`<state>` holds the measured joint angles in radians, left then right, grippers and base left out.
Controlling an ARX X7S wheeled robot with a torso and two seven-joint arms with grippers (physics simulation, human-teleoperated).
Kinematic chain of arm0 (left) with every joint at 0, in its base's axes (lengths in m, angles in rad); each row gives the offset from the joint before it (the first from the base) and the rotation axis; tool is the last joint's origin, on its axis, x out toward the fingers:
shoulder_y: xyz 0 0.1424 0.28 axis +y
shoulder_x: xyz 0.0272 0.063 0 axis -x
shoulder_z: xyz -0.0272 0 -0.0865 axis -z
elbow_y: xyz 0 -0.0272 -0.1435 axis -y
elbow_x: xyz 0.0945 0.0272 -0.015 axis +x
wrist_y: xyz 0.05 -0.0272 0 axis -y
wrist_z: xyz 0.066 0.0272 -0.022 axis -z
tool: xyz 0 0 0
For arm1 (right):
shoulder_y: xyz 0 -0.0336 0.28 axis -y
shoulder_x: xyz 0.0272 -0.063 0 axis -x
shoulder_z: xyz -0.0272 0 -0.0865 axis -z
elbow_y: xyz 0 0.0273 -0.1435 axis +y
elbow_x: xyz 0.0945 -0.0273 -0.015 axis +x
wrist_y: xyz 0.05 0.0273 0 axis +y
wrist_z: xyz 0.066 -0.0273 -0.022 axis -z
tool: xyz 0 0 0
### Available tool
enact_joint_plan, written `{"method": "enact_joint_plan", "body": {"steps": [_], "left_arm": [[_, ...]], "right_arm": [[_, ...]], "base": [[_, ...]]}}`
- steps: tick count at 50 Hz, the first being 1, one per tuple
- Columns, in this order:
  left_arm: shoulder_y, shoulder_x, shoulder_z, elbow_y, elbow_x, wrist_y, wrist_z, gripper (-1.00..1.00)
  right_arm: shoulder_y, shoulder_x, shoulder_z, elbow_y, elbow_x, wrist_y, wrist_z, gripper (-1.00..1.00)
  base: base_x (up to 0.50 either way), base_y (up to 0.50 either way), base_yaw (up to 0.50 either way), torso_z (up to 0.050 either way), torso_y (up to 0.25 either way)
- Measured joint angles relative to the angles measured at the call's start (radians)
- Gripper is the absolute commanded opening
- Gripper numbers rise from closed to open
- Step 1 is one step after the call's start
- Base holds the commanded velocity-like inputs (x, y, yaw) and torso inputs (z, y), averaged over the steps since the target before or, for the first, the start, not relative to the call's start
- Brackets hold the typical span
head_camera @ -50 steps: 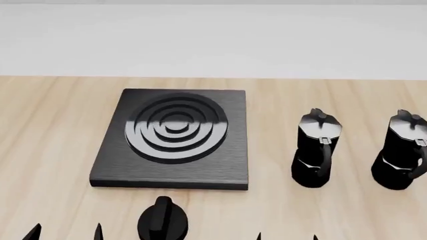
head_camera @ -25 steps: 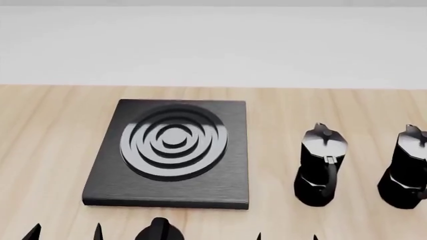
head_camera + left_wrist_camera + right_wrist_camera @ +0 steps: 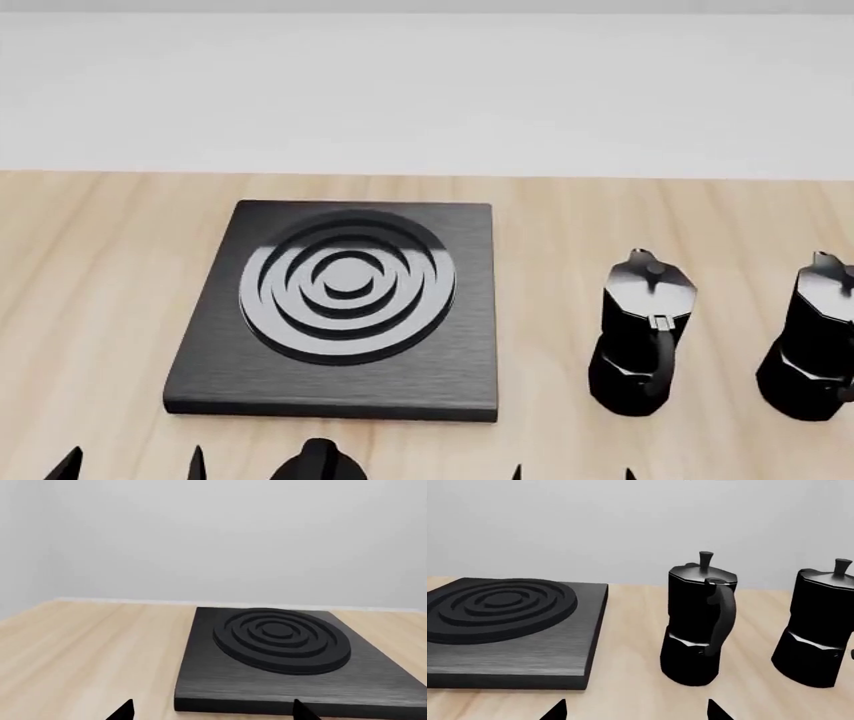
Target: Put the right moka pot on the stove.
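Right moka pot stands upright on the table at about 3 o'clock of the stove, cut by the head view's edge; its twin, the left moka pot, stands between the two, apart from both. In the right wrist view the right moka pot stands to the right of the left moka pot, the handle of the left pot turned toward the camera.

Nothing is yet grasped. We judge the task to be at the approach step. Our right pincer shows only two spread fingertips, open and empty, near 6 o'clock of the left moka pot; the left pincer is likewise open, at 7 to 8 o'clock of the stove.

Next, we judge, our right arm must pass the twin without touching it, reach toward 2 o'clock, and close on the right moka pot.
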<state>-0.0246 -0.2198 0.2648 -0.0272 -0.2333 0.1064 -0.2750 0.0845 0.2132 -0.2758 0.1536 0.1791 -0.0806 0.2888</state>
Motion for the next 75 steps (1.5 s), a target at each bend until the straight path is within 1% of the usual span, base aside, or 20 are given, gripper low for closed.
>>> {"method": "enact_joint_plan", "body": {"steps": [11,18,36,48,53,63,75], "left_arm": [[0.001,-0.009,0.005,0.021,-0.005,-0.017,-0.007,1.0],[0.014,-0.028,0.004,0.1,-0.023,-0.07,-0.02,1.0],[0.056,-0.125,-0.02,0.525,-0.063,-0.317,-0.117,1.0],[0.033,-0.181,-0.048,0.81,-0.117,-0.529,-0.196,1.0],[0.02,-0.201,-0.06,0.9,-0.143,-0.597,-0.225,1.0],[0.008,-0.224,-0.068,0.987,-0.172,-0.662,-0.258,1.0],[0.002,-0.239,-0.071,1.016,-0.2,-0.676,-0.276,1.0]], "right_arm": [[0.005,0.008,-0.008,-0.025,0.0,0.023,0.005,1.0],[0.004,0.019,-0.008,-0.079,0.004,0.06,0.017,1.0],[-0.021,0.073,0.001,-0.322,0.003,0.19,0.064,1.0],[-0.034,0.113,0.016,-0.523,0.017,0.316,0.097,1.0],[-0.038,0.127,0.023,-0.592,0.024,0.358,0.109,1.0],[-0.042,0.14,0.028,-0.659,0.03,0.398,0.122,1.0],[-0.047,0.147,0.028,-0.681,0.035,0.407,0.128,1.0]], "base": [[0.0,0.0,0.0,0.0,0.0],[0.0,0.0,0.0,0.0,0.001],[0.0,0.0,0.0,0.0,0.0],[0.0,0.0,0.0,0.0,0.0],[0.0,0.0,0.0,0.0,0.0],[0.0,0.0,0.0,0.0,0.0],[0.0,0.0,0.0,0.0,0.0]]}}
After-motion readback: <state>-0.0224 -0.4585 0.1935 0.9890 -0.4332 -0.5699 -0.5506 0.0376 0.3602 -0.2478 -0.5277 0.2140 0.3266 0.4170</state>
